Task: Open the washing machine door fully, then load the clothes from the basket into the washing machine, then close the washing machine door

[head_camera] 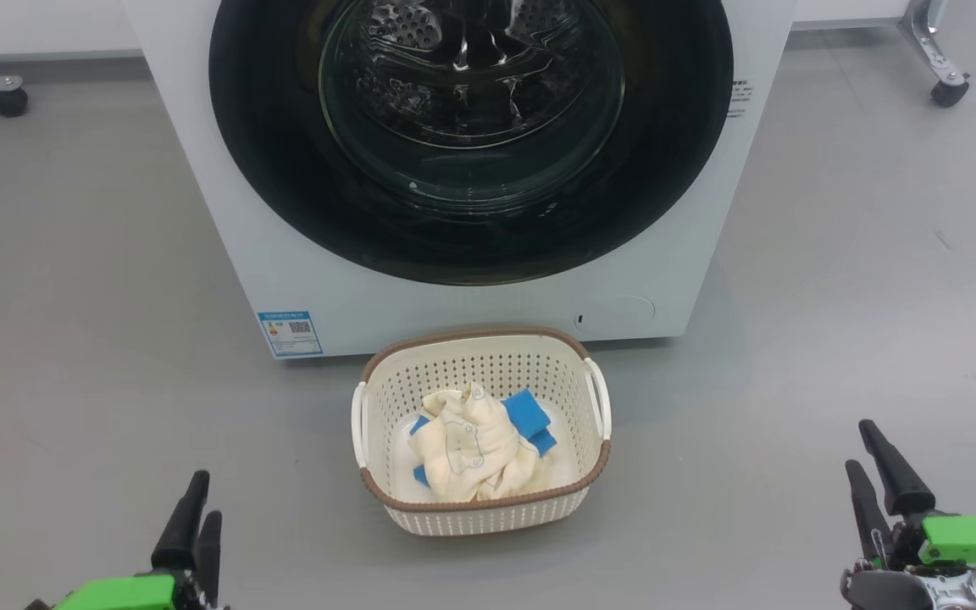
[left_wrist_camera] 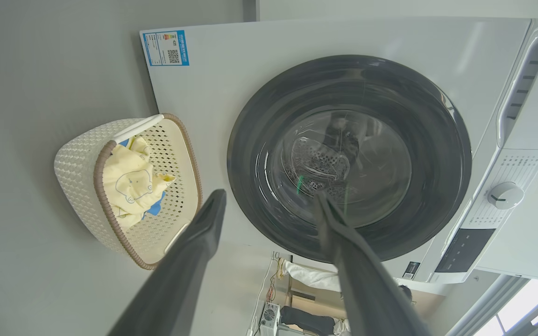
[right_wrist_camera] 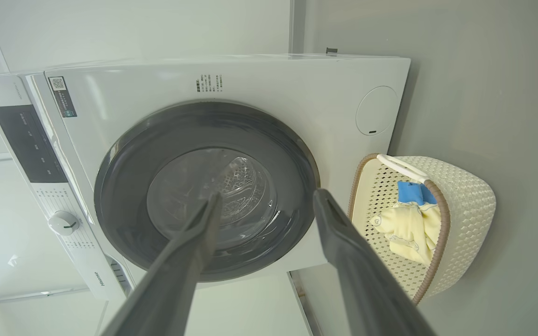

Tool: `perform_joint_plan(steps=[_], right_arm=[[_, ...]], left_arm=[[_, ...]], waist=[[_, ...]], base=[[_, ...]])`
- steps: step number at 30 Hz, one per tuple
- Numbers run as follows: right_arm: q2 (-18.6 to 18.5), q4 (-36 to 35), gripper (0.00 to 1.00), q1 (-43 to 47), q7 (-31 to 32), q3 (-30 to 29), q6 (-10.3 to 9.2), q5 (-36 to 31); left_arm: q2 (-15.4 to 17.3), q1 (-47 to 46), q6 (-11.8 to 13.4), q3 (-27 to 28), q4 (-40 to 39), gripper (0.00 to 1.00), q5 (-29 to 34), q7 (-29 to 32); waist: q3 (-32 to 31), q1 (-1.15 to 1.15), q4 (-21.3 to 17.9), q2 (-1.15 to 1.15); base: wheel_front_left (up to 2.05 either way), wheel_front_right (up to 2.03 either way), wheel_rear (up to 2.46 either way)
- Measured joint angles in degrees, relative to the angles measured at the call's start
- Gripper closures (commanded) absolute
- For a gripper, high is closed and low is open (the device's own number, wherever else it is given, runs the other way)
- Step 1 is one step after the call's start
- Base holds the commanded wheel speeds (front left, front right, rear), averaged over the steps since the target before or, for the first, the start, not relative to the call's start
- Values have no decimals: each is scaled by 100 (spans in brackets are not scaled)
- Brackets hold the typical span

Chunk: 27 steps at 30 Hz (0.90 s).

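Starting at the left, the left gripper (head_camera: 202, 501) hovers high over the smooth grey floor (head_camera: 73, 339), well apart from everything. Its wrist view shows the two long dark fingers spread wide with nothing between them.

Further right stands the big white front-loading washing machine (head_camera: 225, 212), with a small blue label sticker (head_camera: 289, 332) at its lower left corner. Its large round washing machine door (head_camera: 285, 169), a glossy black rim around a bulging clear glass bowl, lies flush against the front, so it is shut. The perforated steel drum shows through the glass.

Just in front of the machine's foot sits the small cream-white perforated plastic basket (head_camera: 471, 335) with its brown woven-look rim. The pale cream-yellow clothes (head_camera: 471, 457) with bright blue patches are heaped inside it.

At the far right, the right gripper (head_camera: 858, 445) also hangs clear of everything, and its wrist view shows the jaws parted and empty.

By this layout the first step, opening the door, has not begun. The next move likely calls for one arm to reach the door's edge, hook or pinch it, and swing it fully wide. I cannot make out a handle or the hinge side from these views. The basket sits close beneath the door and may crowd the reach.
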Motion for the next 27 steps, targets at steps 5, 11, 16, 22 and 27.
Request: perform_joint_plan(steps=[5,11,16,22,27], right_arm=[[-78,-33,0,-8,-94,20,0,-244],[-131,-35,0,-109,-289,37,0,-672],[-177,-8,0,-129,-420,33,0,-1196],[-247,15,0,-231,-580,22,0,-2014],[-267,13,0,-237,-689,-4,0,-2694]], left_arm=[[23,-58,-1,-52,-23,0,270,-162],[82,-59,43,-181,-20,0,727,-323],[101,-66,99,-209,-24,0,1217,-421],[103,-73,153,-208,-80,0,1882,-516],[102,-107,203,-209,-127,0,2421,-578]], waist=[[-3,0,3,0],[-11,0,15,0],[-21,0,32,0],[-28,0,50,0],[-40,0,63,0]], base=[[0,0,0],[0,0,0],[0,0,0],[0,0,0],[0,0,0]])
